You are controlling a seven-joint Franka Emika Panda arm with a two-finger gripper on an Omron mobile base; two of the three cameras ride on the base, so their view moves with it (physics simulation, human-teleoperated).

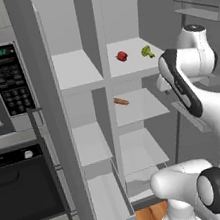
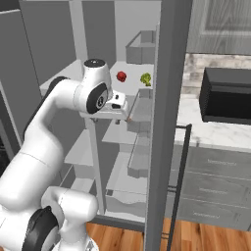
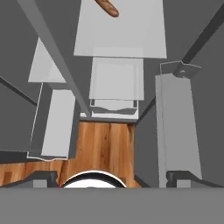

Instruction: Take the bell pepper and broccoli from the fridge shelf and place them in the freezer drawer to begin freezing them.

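Flat, even rendered light; soft, slightly blurred.

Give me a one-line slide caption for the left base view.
Bell pepper and broccoli wait on the fridge shelf; the freezer drawer stands pulled out below.

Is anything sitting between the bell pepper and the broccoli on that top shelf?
Nothing visible. The bell pepper and broccoli sit apart on the fridge shelf, with bare board between them.

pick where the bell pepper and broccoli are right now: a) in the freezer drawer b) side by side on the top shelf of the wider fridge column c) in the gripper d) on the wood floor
b: the bell pepper and broccoli sit apart on the fridge shelf.
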